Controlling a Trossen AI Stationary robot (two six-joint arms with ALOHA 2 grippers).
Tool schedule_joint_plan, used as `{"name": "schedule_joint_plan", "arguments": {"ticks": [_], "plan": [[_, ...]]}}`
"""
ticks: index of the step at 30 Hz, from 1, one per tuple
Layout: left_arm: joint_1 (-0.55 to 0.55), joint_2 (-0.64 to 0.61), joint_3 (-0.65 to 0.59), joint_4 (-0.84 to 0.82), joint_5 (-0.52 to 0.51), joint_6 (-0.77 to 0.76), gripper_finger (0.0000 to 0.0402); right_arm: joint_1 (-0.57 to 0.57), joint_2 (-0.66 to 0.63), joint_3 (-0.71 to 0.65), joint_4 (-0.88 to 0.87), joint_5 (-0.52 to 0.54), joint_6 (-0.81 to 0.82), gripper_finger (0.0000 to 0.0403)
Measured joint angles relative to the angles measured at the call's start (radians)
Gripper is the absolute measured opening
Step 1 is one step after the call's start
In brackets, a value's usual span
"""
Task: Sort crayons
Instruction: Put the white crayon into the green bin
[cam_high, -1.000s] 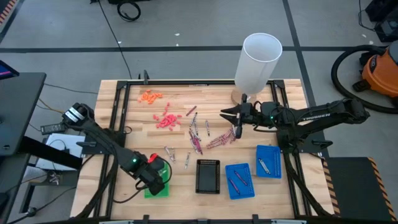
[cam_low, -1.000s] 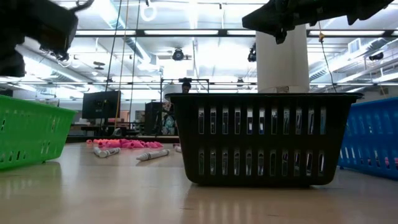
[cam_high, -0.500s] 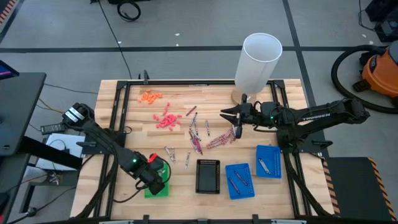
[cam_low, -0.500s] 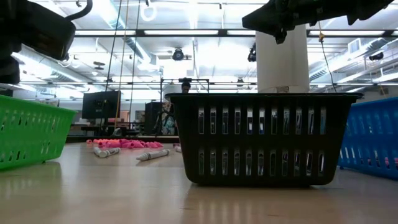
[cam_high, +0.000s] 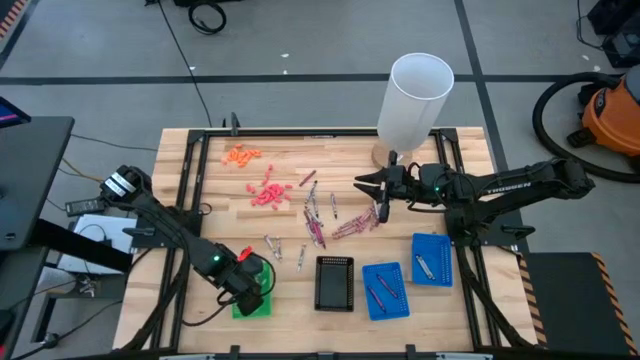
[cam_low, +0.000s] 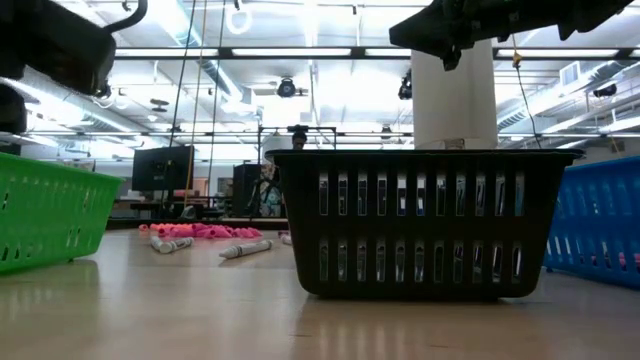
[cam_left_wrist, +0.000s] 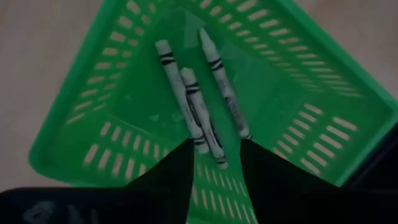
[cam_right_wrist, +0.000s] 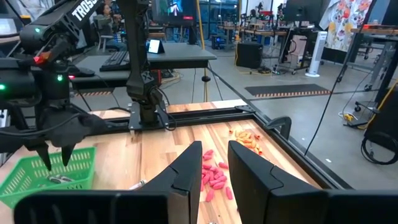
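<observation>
My left gripper (cam_high: 254, 289) hangs over the green tray (cam_high: 262, 306) at the table's near left, pointing down. In its wrist view its fingers (cam_left_wrist: 214, 155) stand open above three silvery-grey crayons (cam_left_wrist: 193, 106) that lie side by side on the tray's floor (cam_left_wrist: 81, 124). My right gripper (cam_high: 370, 197) is held level above the table's middle right, pointing left, open and holding nothing (cam_right_wrist: 214, 155). Loose crayons lie on the wood: pinkish-red ones (cam_high: 265, 193), orange ones (cam_high: 240, 154), and grey and maroon ones (cam_high: 325, 215).
An empty black tray (cam_high: 334, 283) and two blue trays (cam_high: 385, 290) (cam_high: 431, 259) with a few crayons stand along the near edge. A tall white cylinder (cam_high: 415, 100) stands at the far right. Bare wood lies between the green and black trays.
My left gripper stays over the green tray; in the low view its dark outline has shifted slightly. My right arm and the crayons on the table have kept still.
</observation>
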Motion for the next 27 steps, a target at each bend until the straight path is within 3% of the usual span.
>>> {"name": "schedule_joint_plan", "arguments": {"ticks": [5, 13, 27], "plan": [[0.036, 0.0, 0.08, -0.05, -0.016, 0.096, 0.0148, 0.0, 0.0, 0.0, 0.0, 0.0, 0.001, 0.0087], [0.09, 0.0, 0.198, -0.195, -0.189, 0.253, 0.0149, 0.0, 0.0, 0.0, -0.004, -0.002, 0.002, 0.0087], [0.256, 0.009, 0.204, -0.151, -0.373, 0.632, 0.0149, 0.005, 0.0, 0.0, -0.002, 0.0, -0.001, 0.0087]]}}
